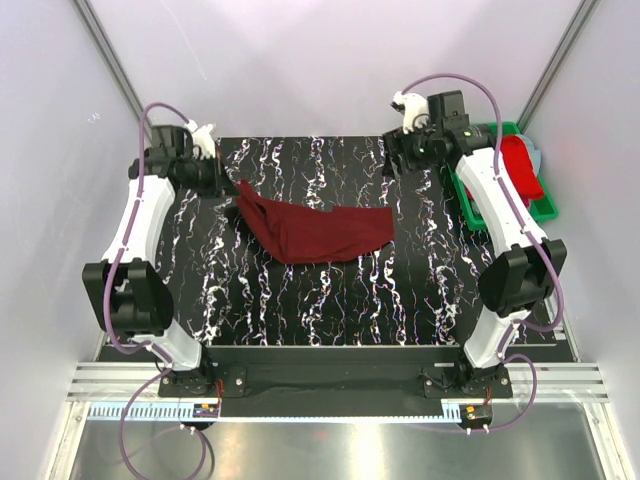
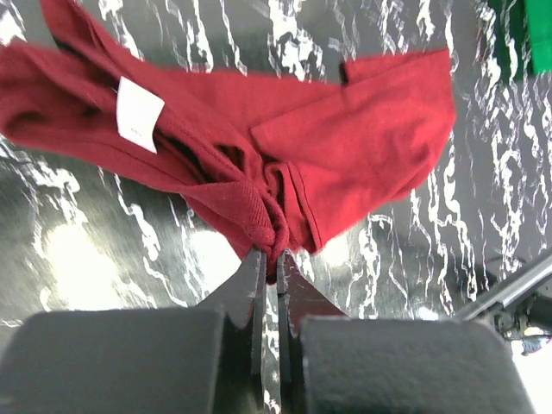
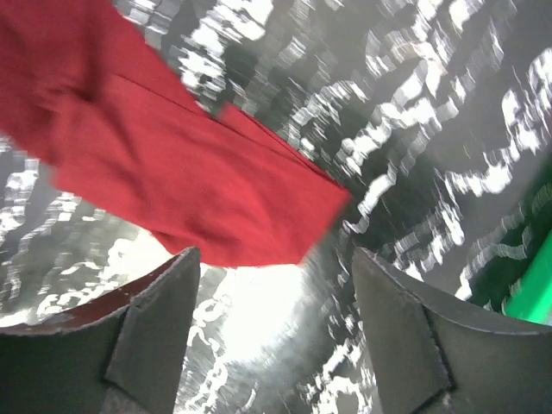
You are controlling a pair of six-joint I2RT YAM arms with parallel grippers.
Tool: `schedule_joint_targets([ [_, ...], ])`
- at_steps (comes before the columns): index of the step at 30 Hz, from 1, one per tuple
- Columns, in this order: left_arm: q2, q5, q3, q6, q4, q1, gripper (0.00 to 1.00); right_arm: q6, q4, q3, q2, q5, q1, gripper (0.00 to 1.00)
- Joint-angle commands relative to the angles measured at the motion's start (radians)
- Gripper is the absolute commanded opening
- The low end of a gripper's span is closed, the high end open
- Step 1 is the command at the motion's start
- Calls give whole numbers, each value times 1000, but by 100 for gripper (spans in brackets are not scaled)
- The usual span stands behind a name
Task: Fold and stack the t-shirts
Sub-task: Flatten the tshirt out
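While the dark maroon cloth t-shirt (image 1: 320, 232) lies toward the black marbled table's (image 1: 300, 320) far edge | left gripper (image 2: 272, 257) clamps its bunched fold | right gripper (image 3: 274, 259) agape, empty

The left gripper (image 2: 270, 261) has its jaws pressed together on a bunched fold of the dark red t-shirt (image 2: 362, 147). The shirt lies crumpled across the black marbled table (image 2: 431, 259), a white label (image 2: 138, 114) showing near its left end. A green bin (image 2: 539, 34) edges into the top right corner.
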Motion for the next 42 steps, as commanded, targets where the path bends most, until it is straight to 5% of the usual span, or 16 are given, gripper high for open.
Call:
schedule_joint_targets([
  [1,-65,-9,-100,-6,23,5,0,-31,-21,70,36,-129,81,77],
  [9,-42,-42,-199,6,28,-18,0,-59,-67,237,276,-281,294,69],
  [26,-62,-63,-258,-10,49,-23,0,-45,-78,515,634,-397,391,62],
  [40,-77,-71,-275,-20,49,-13,0,-45,-59,605,795,-315,477,77],
  [42,-85,-69,-283,-20,52,-12,0,-40,-53,610,803,-295,480,64],
])
